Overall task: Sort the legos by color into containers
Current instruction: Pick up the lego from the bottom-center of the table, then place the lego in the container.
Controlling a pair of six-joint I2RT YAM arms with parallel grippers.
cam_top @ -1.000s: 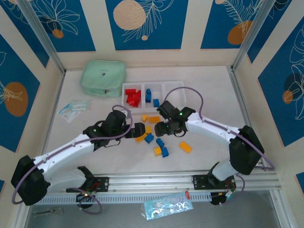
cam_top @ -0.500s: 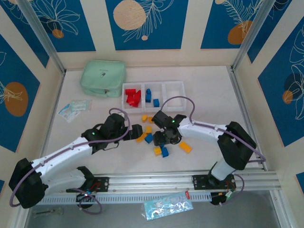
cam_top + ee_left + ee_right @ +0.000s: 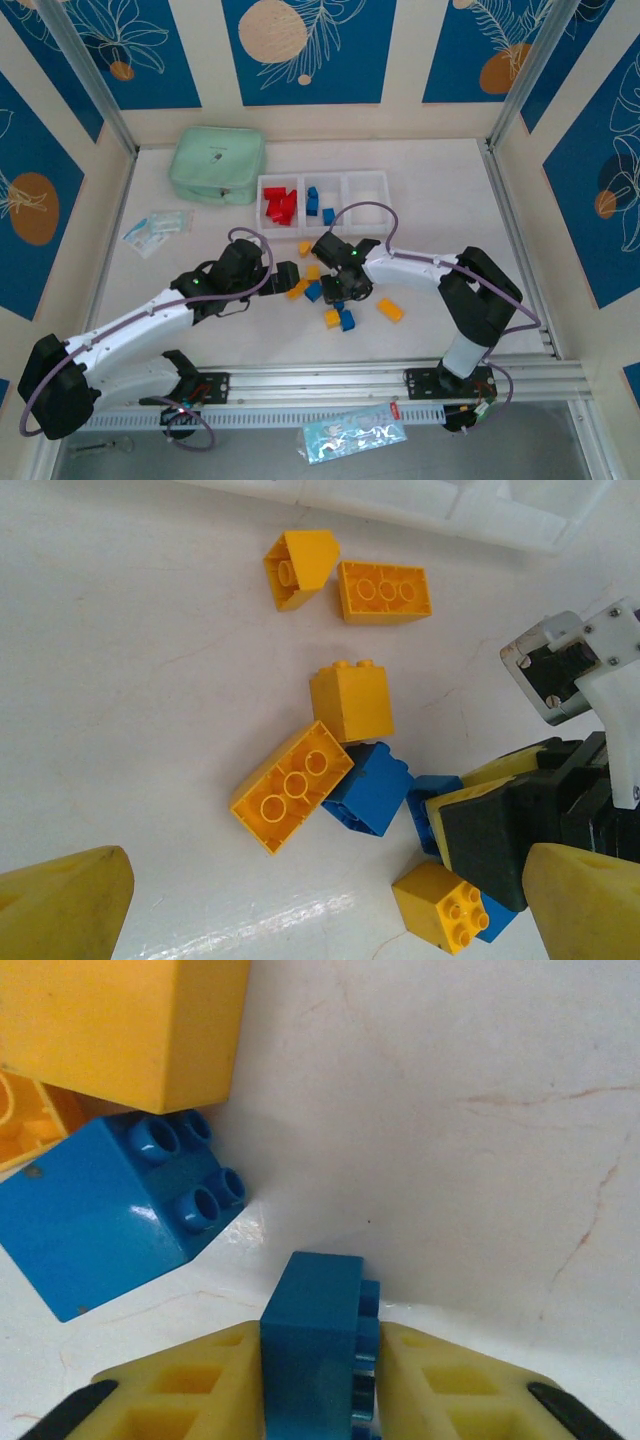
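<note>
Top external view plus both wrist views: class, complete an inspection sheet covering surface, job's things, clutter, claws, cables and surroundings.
Surface: white table, faintly marked.
Job's things: containers hold red legos left, blue legos middle, right bin looks empty; loose legos, yellow and blue, on table.
Clutter: mint-green pouch, plastic packet.
Claws: left claw open over loose legos; right claw shut on a blue lego.
Cables: purple cable loops above each arm.
Surroundings: blue-and-cream patterned walls.

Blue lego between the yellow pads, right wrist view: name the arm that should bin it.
Right. The right gripper is shut on that blue lego; the left gripper hangs open, holding nothing.
</note>
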